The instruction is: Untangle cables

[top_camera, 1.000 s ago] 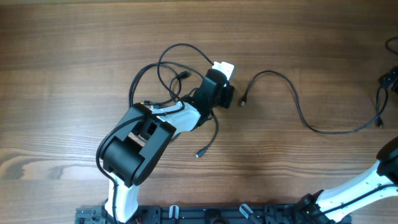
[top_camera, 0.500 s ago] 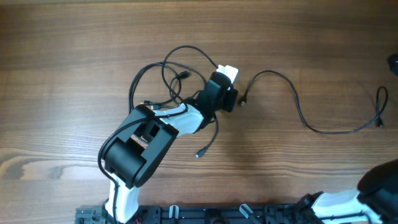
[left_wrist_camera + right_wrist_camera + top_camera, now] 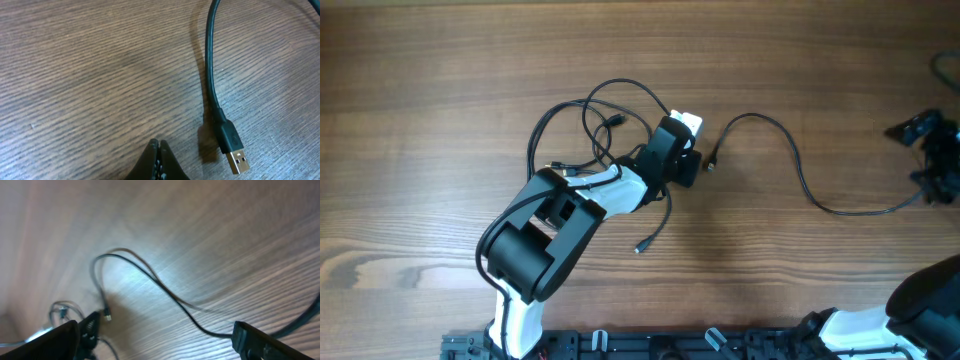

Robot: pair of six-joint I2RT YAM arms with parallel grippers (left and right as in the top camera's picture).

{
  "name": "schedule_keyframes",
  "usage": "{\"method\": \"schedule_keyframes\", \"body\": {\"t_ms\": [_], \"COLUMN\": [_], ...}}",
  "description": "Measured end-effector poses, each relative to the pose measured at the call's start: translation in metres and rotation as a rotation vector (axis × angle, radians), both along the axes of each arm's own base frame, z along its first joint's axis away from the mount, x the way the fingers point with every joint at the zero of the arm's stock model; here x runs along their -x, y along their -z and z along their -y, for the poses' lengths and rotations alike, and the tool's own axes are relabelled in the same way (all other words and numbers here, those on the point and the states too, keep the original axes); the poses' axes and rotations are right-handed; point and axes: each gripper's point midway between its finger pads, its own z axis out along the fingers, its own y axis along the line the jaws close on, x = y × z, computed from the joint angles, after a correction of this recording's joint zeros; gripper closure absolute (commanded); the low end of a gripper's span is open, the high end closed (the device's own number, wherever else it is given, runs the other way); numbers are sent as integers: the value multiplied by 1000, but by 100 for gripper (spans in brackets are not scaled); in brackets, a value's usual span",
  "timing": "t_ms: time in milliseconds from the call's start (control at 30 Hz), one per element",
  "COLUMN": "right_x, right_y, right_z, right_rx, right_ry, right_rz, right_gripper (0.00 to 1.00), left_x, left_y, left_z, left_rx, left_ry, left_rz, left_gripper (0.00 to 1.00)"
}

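**Step in hand.** The separation of the thin black flexible cables is judged to be partly done. One free cable (image 3: 800, 180) is lying alone on the brown wood-grain table (image 3: 440, 80). It is running from its metal USB plug (image 3: 234, 154), arching away, then sweeping right toward the right gripper. The other strands are sitting in a tangled cluster (image 3: 588, 130) of overlapping loops left of centre, partly under the left arm. One small plug end (image 3: 640, 247) is trailing toward the near edge.

**Left gripper** (image 3: 159, 159). The jaws are pressing together with the tips low over the wood. No strand is showing between them. The USB plug is lying just beside the tips, not touching them.

**Right gripper** (image 3: 156, 327). The jaws are standing wide apart above the free cable's right portion and are gripping nothing.

**Next move (judgement).** The left jaws are needing to part before taking any loop. An outer loop of the tangled cluster is offering the easiest pick, and it should be drawn away from the free cable so the two do not cross again.

**Edges and room.**
- Bare wood is lying open on the far side and to the left of the tangled cluster.
- The right end of the free cable is sitting near the right border of the overhead view, leaving little margin there.
- The arm bases are occupying the near edge.
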Motion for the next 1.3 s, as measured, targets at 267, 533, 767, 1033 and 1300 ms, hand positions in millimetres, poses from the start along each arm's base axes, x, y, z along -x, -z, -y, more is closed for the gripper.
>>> {"method": "schedule_keyframes", "body": {"t_ms": [267, 533, 767, 1033, 1300], "right_x": [29, 41, 48, 52, 22], "right_y": [39, 42, 54, 88, 83], "right_z": [-14, -13, -6, -12, -14], "right_rx": [-48, -29, 12, 0, -45], "right_ry": [39, 46, 73, 85, 93], "right_rz": [-159, -222, -262, -253, -102], "right_gripper": [0, 0, 0, 1, 1], "left_x": [4, 4, 4, 5, 5], "left_y": [0, 1, 1, 1, 1], "left_z": [-3, -3, -3, -3, -3], "left_rx": [4, 7, 9, 9, 11], "left_ry": [-32, -42, -47, -46, -45], "left_rz": [-48, -58, -63, -64, -65], "left_gripper": [96, 96, 96, 96, 96]}}
